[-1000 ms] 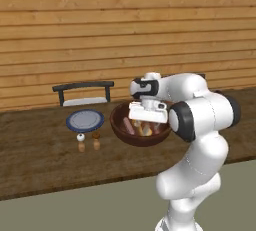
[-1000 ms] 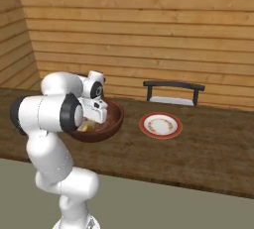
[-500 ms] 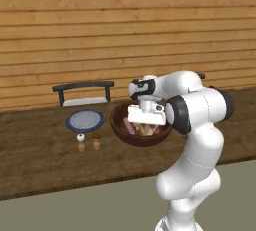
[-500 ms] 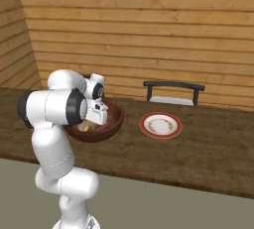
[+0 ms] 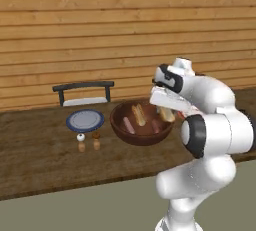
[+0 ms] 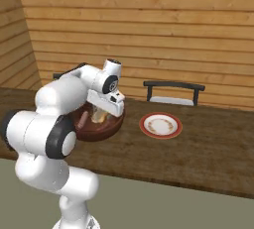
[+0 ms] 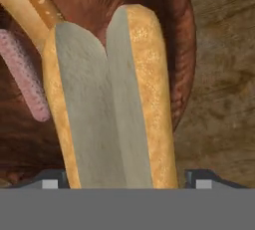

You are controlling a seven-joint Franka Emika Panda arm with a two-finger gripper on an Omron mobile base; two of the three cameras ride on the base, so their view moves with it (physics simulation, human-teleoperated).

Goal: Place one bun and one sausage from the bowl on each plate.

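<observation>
Over the bowl: gripper (image 7: 122, 184) is hanging at the right side of the bowl (image 5: 142, 125), jaws standing wide on either side of a split bun (image 7: 107, 104) — whether the pads are biting yet, cannot tell
Bowl contents: a second bun (image 5: 139, 114) and a pink sausage (image 5: 128, 124) are lying inside
Grey plate: blue-rimmed plate (image 5: 85, 120) is sitting bare, left of the bowl
White plate: red-rimmed plate (image 6: 160, 125) is sitting bare, right of the bowl
Progress: nothing delivered — looks like the first bun pick; everything else is pending
</observation>
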